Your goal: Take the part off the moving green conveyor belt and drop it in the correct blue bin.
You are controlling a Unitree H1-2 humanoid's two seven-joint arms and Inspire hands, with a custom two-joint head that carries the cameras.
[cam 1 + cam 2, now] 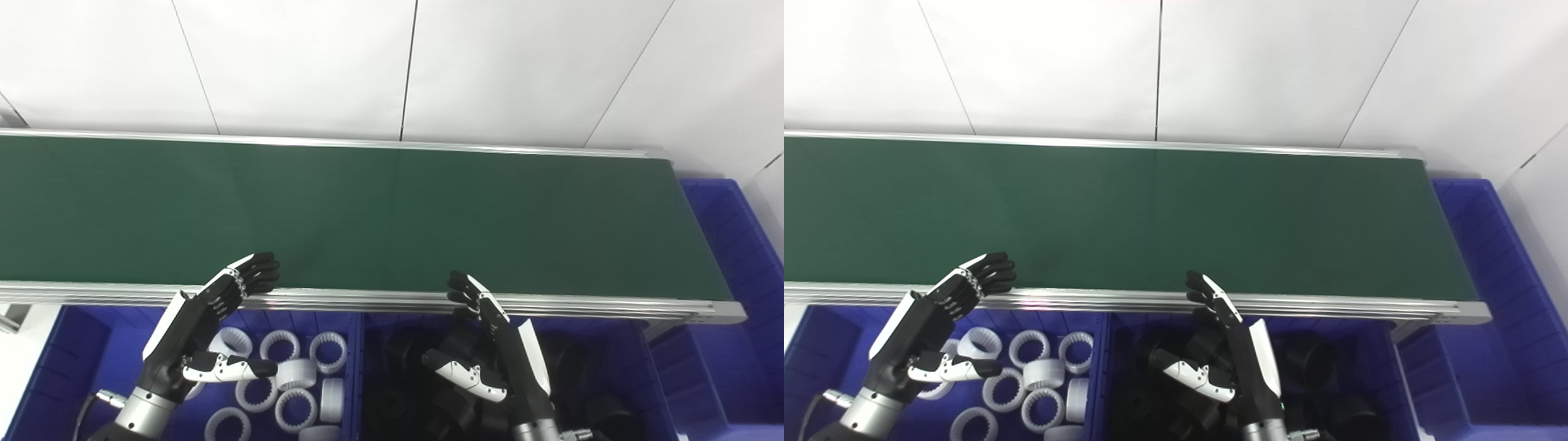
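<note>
Part isn't anywhere in view: the green belt (367, 214) is bare from edge to edge in both eye views, so nothing lies in any direction from the fingers yet, and no long axis to read.

Left hand (208, 331) hovers over the bin of white toothed rings (288, 373), w/ its fingertips (260, 272) reaching just over the near metal rail (367, 300) onto the belt's near edge. Fingers loosely curled, thumb out to the side, holding nothing.

Right hand (490, 349) hovers over the bin of black parts (612, 380), fingertips (462, 291) at the rail, also spread and empty.

Both hands sit about equally close to the belt, well apart from each other, each on its own side of the divider between the two bins. A third blue bin (735, 257) sits past the belt's right end.

My read: which hand is nearer depends on where the part shows up and its colour. White would suit the left hand and its bin, black the right. Can't tell travel direction from these views. The reach is forward over the rail either way.
</note>
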